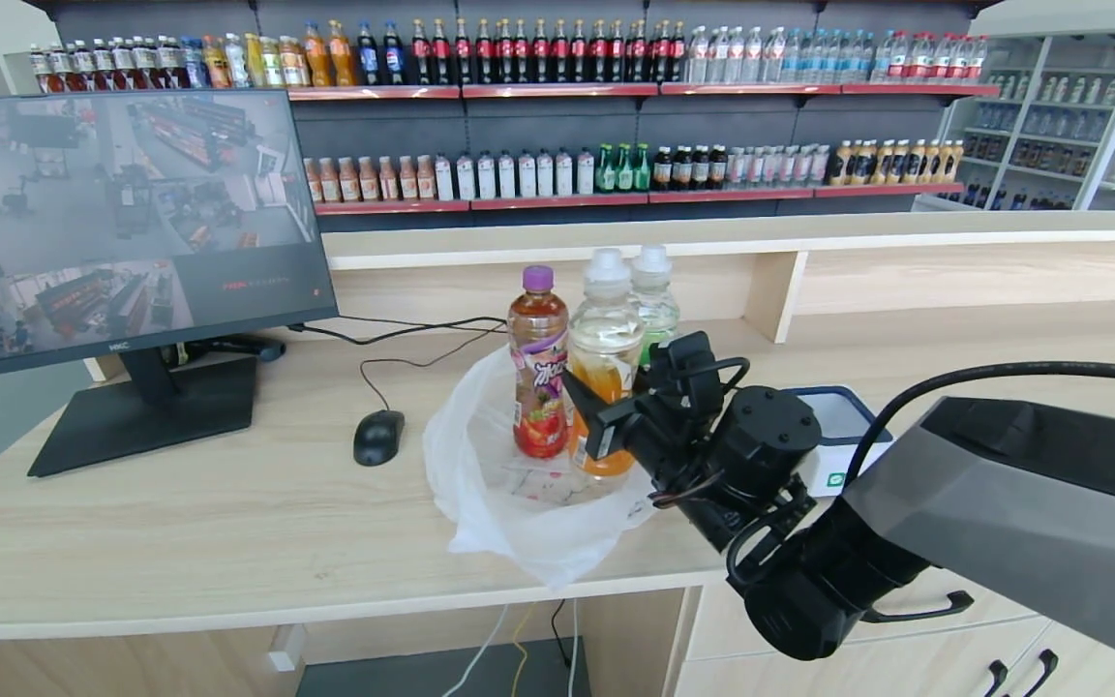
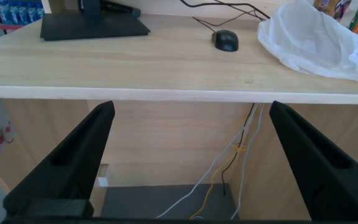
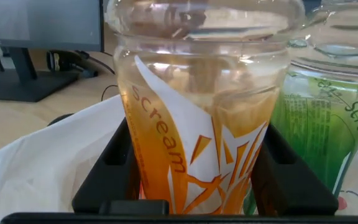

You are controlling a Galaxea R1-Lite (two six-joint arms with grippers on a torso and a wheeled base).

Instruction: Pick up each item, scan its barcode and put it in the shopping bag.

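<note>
Orange bottle [image 3: 197, 155] snug between the right tool's [image 3: 194, 149] jaws

the orange bottle [image 3: 191, 162] carries slanted orange lettering on its white label; the green bottle [image 3: 319, 124] dark slanted lettering; the purple-capped bottle [image 1: 539, 373] large characters; the monitor [image 1: 122, 223] a small frame mark.

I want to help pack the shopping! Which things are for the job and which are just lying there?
For the job: orange-label bottle (in the right gripper), purple-capped bottle, green-label bottle, shopping bag.
Just lying about: monitor, mouse, cables, drinks on the back shelves.
</note>
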